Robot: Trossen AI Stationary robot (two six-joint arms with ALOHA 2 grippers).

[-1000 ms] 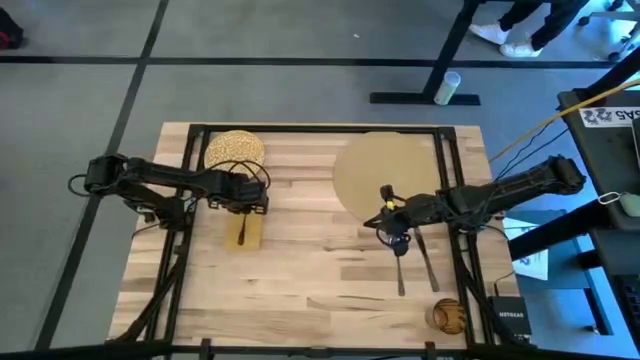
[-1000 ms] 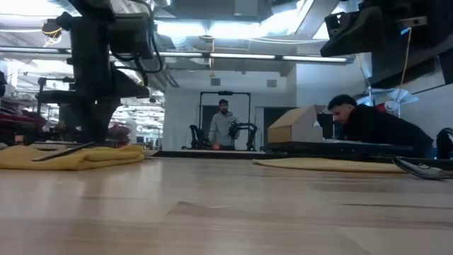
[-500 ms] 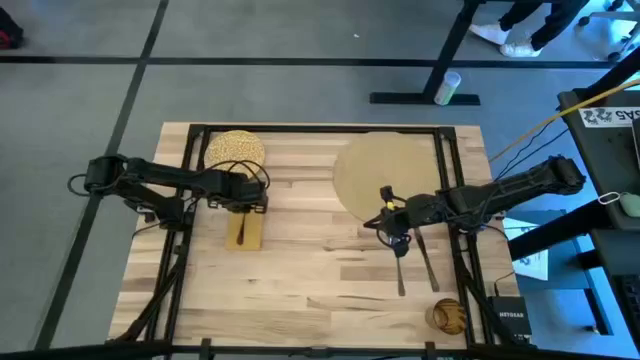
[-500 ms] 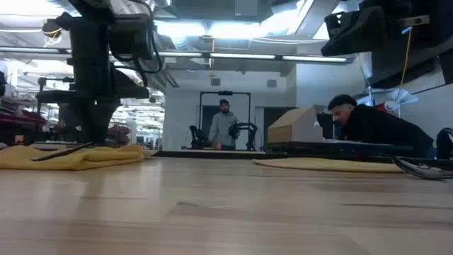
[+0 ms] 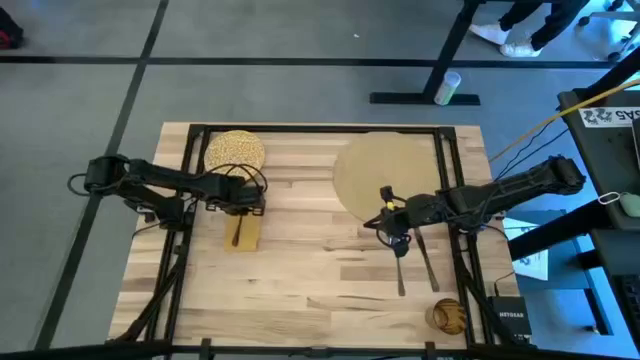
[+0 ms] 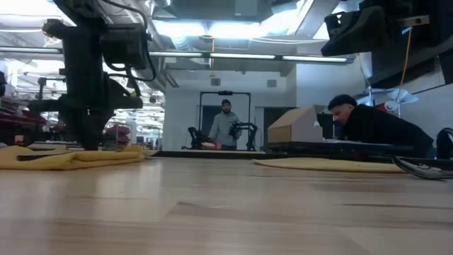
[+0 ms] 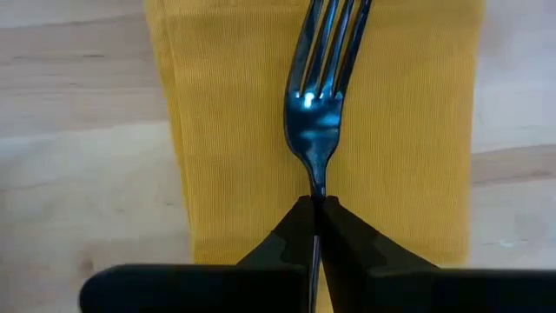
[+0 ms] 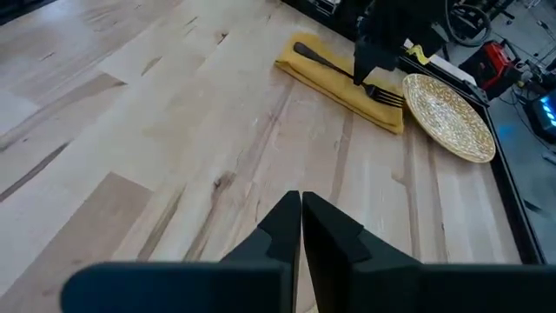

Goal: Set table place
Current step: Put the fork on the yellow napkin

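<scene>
Light-wood butcher-block table (image 5: 320,270) with a thin black frame carries everything here. Left tool (image 7: 314,205) is down over the narrow mustard-yellow rectangular napkin (image 7: 217,130), its two dark fingers (image 7: 287,235) pressed together on the handle of a dark metal fork (image 7: 317,122), which lies along the napkin with its tines pointing away from the wrist. In the high view the left tool (image 5: 238,197) sits at the napkin's (image 5: 244,233) far end, just beside the speckled yellow-beige round plate (image 5: 234,150) near the table's far left corner. The low view shows the fork lying flat on the napkin (image 6: 71,157).

Right tool (image 8: 301,209) has its fingers closed on nothing, hovering above bare planks. In the high view it (image 5: 394,226) hangs at the near edge of the large flat round tan mat (image 5: 385,170), which lies on the right half of the table toward the far side, well apart from the plate and napkin. Two dark utensils (image 5: 425,262) lie on the wood just near of the right tool, and a small round brown wooden cup (image 5: 449,315) stands near the right front corner.

Beyond the table, the low view shows a standing person (image 6: 225,127) far off and another person (image 6: 375,127) leaning over a bench.
</scene>
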